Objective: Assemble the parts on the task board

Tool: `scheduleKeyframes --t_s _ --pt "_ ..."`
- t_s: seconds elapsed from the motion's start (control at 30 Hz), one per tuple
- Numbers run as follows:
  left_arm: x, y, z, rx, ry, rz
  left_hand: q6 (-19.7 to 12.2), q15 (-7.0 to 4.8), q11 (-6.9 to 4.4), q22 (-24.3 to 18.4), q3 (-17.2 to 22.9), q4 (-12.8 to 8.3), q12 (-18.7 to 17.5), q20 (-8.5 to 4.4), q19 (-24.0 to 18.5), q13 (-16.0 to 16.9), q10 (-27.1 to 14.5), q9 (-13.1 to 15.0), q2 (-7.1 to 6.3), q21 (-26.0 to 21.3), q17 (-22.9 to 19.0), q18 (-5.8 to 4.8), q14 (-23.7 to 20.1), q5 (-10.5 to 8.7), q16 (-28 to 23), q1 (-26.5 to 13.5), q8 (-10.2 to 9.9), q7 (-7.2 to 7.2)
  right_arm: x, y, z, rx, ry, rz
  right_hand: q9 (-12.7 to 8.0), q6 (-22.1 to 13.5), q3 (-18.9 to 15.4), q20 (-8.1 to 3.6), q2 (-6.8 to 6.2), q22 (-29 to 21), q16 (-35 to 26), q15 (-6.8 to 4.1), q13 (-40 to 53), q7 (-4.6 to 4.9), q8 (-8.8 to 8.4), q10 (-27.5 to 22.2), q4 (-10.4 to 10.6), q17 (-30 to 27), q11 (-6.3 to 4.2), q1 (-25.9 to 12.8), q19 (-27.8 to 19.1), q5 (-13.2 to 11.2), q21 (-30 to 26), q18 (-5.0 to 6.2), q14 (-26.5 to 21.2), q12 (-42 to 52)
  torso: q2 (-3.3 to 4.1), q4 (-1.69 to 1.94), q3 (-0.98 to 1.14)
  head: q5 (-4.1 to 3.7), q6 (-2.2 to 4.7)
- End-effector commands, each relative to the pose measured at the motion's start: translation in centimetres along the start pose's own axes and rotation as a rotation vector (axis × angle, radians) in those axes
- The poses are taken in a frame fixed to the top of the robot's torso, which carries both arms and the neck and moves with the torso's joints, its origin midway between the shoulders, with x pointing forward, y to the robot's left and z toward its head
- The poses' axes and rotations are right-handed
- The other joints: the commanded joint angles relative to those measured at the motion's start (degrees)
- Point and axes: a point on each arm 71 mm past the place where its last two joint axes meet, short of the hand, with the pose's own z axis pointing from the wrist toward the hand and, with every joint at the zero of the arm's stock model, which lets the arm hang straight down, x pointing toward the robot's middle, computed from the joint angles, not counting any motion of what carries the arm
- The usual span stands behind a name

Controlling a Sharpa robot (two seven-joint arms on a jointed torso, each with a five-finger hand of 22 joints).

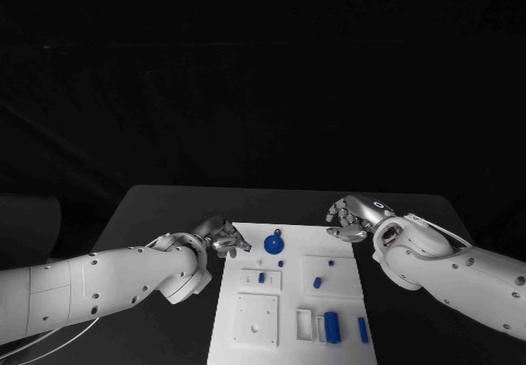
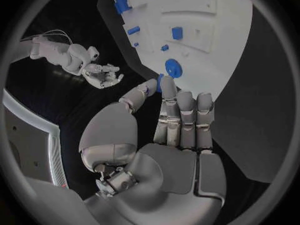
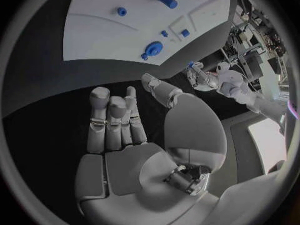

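Observation:
The white task board (image 1: pixel 312 239) lies in the middle of the black table. A round blue part (image 1: pixel 274 244) with a small tab sits near its far left corner. Small blue parts (image 1: pixel 318 282) stand mid-board, and two blue cylinders (image 1: pixel 332 327) lie at the near right. My left hand (image 1: pixel 223 239) hovers at the board's far left edge, holding a small blue part at its fingertips; its fingertips (image 2: pixel 178 97) point at the round part (image 2: pixel 173 67). My right hand (image 1: pixel 353 217) hangs by the far right corner, empty, with its fingers (image 3: pixel 112 115) spread over dark table beside the board (image 3: pixel 112 30).
The board carries raised white square blocks (image 1: pixel 258 319) on its near left and a white slotted holder (image 1: pixel 305 322) beside the cylinders. Black table surface lies around the board on all sides, with the table's far edge just beyond both hands.

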Motion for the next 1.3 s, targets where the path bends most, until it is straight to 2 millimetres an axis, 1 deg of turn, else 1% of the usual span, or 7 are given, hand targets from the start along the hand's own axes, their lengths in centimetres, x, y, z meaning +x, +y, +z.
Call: scheduleKeyframes --t_s 0.03,0.2,0.4,0.7,0.83,1.13,1.3 --pt "-0.1 -0.2 -0.5 0.063 -0.102 -0.02 4.3 -1.59 -1.12 0.2 0.4 0.1 0.6 -8.1 0.4 0.5 1.3 5.6 -0.13 0.4 0.2 0.74 1.5 0.47 0.5 0.4 2.3 -2.25 -0.1 -0.4 0.1 0.0 -0.003 0.038 -0.1 0.5 0.4 0.03 -0.11 0.5 -0.4 0.24 -0.1 0.54 -0.3 -0.2 -0.1 -0.1 -0.05 0.6 0.0 0.4 -0.2 2.62 -0.1 0.0 -0.35 0.21 0.0 0.25 -0.44" --pt "1.3 1.3 -1.0 0.041 -0.109 -0.045 5.1 -2.08 -1.44 0.4 0.5 0.2 1.6 -8.42 0.9 1.4 1.6 6.0 -0.56 0.8 0.6 0.86 1.7 0.48 1.4 0.2 2.2 -2.55 -0.2 -0.8 0.1 0.007 -0.006 0.037 -0.1 0.5 0.4 0.06 -0.1 0.6 -0.4 0.24 -0.1 0.55 -0.31 -0.2 -0.1 -0.1 -0.05 0.6 0.0 0.7 -0.3 2.62 -0.1 0.0 -0.54 0.38 0.01 0.35 -0.97" --pt "2.7 2.6 -1.3 0.005 -0.094 -0.057 5.6 -2.47 -1.67 0.5 0.5 0.2 2.3 -8.68 1.3 2.1 1.8 6.4 -0.76 1.1 0.9 0.96 2.0 1.17 1.9 0.0 2.2 -2.75 -0.2 -1.2 0.1 0.014 -0.004 0.037 -0.1 0.6 0.5 0.1 -0.11 0.6 -0.4 0.25 -0.2 0.55 -0.34 -0.2 -0.1 -0.1 -0.03 0.7 0.0 1.3 -0.3 2.62 -0.1 0.0 -0.53 0.3 0.01 0.45 -1.45" --pt "3.8 3.4 -1.1 -0.079 -0.055 -0.033 6.1 -2.78 -1.91 0.7 0.5 0.2 3.1 -8.88 1.6 2.7 2.0 6.8 -1.02 1.4 1.2 1.03 2.2 1.54 2.4 -0.1 2.3 -2.99 -0.2 -1.2 0.1 0.012 0.0 0.039 -0.2 0.6 0.5 0.15 -0.09 0.7 -0.4 0.26 -0.3 0.57 -0.37 -0.2 -0.1 -0.1 -0.02 0.8 0.0 2.1 -0.3 2.62 -0.1 0.1 -0.44 0.25 0.09 0.41 -1.97" --pt "4.4 3.7 -1.2 -0.109 -0.035 -0.014 6.5 -2.9 -1.98 0.8 0.5 0.2 3.6 -8.95 1.6 3.1 2.1 7.0 -1.21 1.5 1.4 1.03 2.2 1.64 2.7 -0.2 2.4 -3.11 -0.2 -1.2 0.1 0.012 0.003 0.04 -0.2 0.6 0.5 0.18 -0.08 0.7 -0.4 0.27 -0.4 0.58 -0.39 -0.3 -0.1 -0.1 -0.01 0.8 0.0 2.9 -0.3 2.62 -0.1 0.1 -0.44 0.21 0.17 0.52 -2.44" --pt "5.0 3.8 -1.2 -0.117 -0.014 0.045 7.2 -3.13 -2.09 1.1 0.5 0.3 4.4 -9.16 1.8 3.9 2.3 7.5 -1.81 1.9 1.7 1.1 2.3 1.59 3.3 -0.3 2.6 -3.32 -0.1 -1.1 0.1 0.011 0.005 0.042 -0.3 0.6 0.5 0.2 -0.07 0.8 -0.4 0.28 -0.4 0.59 -0.41 -0.3 -0.1 -0.1 0.0 0.8 0.0 3.7 -0.3 2.62 -0.2 0.1 -0.49 0.27 0.14 0.56 -3.01" --pt "5.4 3.6 -1.1 -0.096 -0.011 0.074 7.5 -3.24 -2.17 1.2 0.5 0.3 4.8 -9.28 1.9 4.3 2.5 7.7 -2.0 2.1 1.9 1.15 2.5 1.57 3.5 -0.3 2.7 -3.42 -0.1 -1.0 0.1 0.009 0.005 0.043 -0.3 0.6 0.4 0.21 -0.07 0.8 -0.4 0.29 -0.5 0.59 -0.41 -0.3 -0.1 -0.1 0.0 0.8 0.0 3.9 -0.3 2.62 -0.2 0.2 -0.44 0.24 0.13 0.63 -3.03"
